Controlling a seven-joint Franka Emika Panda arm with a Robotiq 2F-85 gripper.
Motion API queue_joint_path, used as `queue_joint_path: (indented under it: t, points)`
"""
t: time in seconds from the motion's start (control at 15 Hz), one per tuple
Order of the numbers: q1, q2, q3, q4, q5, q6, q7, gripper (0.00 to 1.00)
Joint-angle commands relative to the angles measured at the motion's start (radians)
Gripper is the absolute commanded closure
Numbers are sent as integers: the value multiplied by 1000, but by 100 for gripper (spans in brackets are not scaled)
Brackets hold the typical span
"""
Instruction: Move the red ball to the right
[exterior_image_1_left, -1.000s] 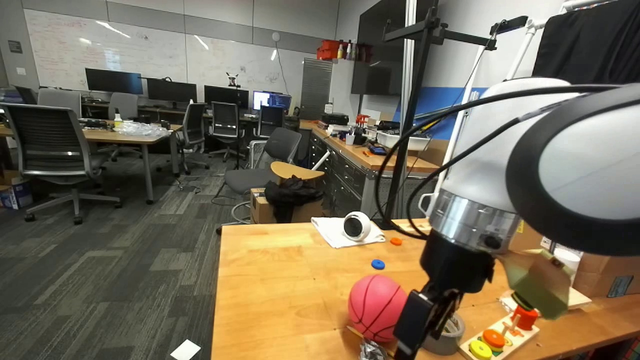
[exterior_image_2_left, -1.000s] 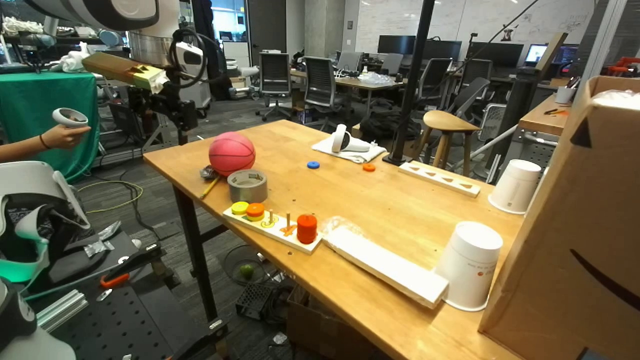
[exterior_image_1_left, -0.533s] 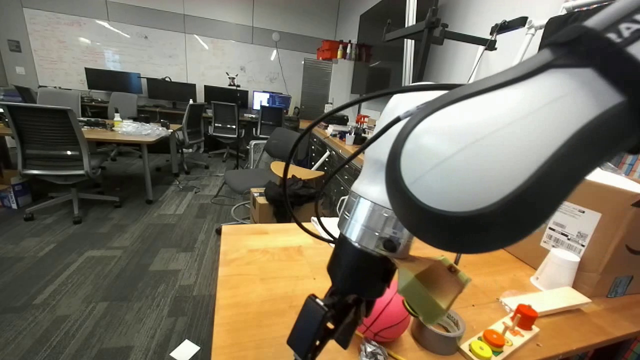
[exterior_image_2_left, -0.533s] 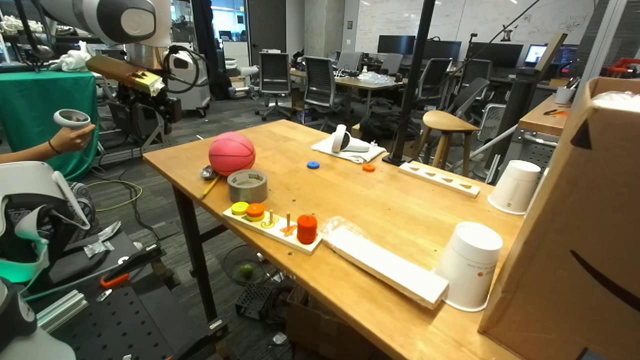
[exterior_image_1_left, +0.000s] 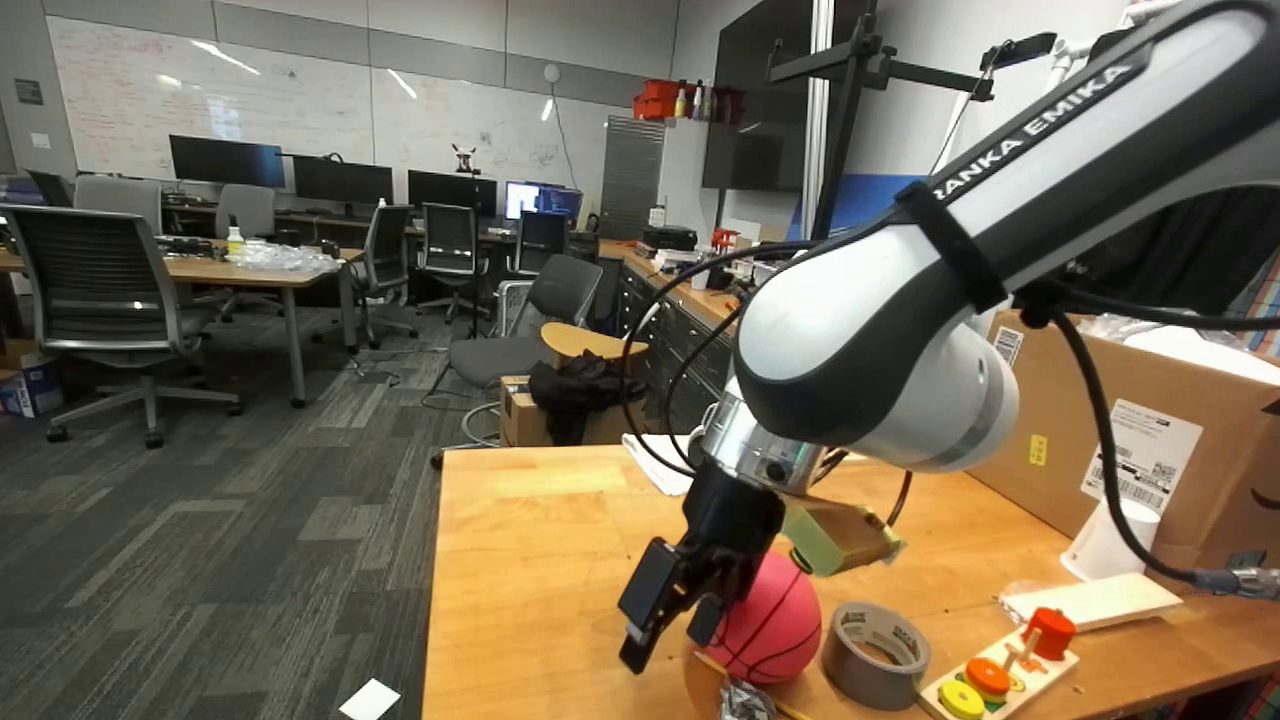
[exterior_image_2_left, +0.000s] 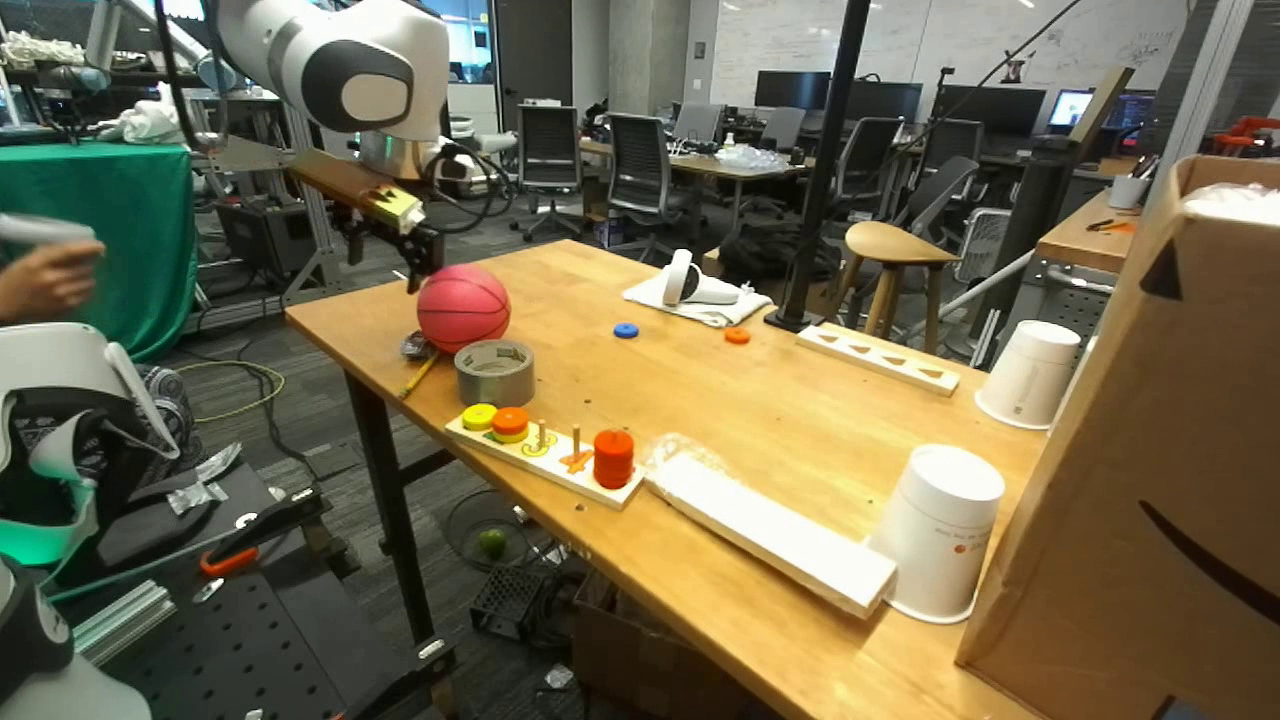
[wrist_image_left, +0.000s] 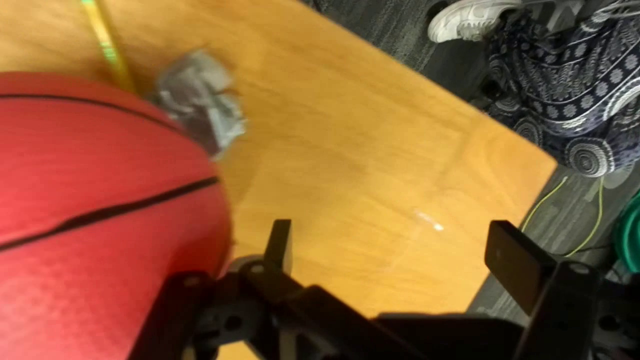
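Red ball (exterior_image_2_left: 463, 308) beside tape (exterior_image_2_left: 496, 385) (pencil (exterior_image_2_left: 420, 375) near)

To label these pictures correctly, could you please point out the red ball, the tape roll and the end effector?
Red ball (exterior_image_2_left: 464, 310), in an exterior view: middle of its visible surface.
Tape roll (exterior_image_2_left: 496, 384), in an exterior view: its outer wall.
End effector (wrist_image_left: 392, 246), in the wrist view: between its fingertips.

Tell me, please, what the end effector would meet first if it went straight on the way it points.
Most likely the tabletop: in the wrist view, its wood shows ahead of the open end effector. The red ball sits to one side; a brush is possible, depth being unclear.
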Motion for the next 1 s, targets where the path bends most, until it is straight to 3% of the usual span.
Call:
queue_joint_path:
  t: [0.0,0.2,0.4,0.6,0.93]
  points:
    - [-84,-122,-66,-14,-193,-59,-34,0]
    - [-110,-260,-100,-25,-391,-170,-19,0]
    - [-111,-441,-115,-110,-509,-230,-65,0]
    - [-66,-546,-114,-279,-533,-64,-104,0]
    - [114,-522,-139,-461,-362,195,-148,0]
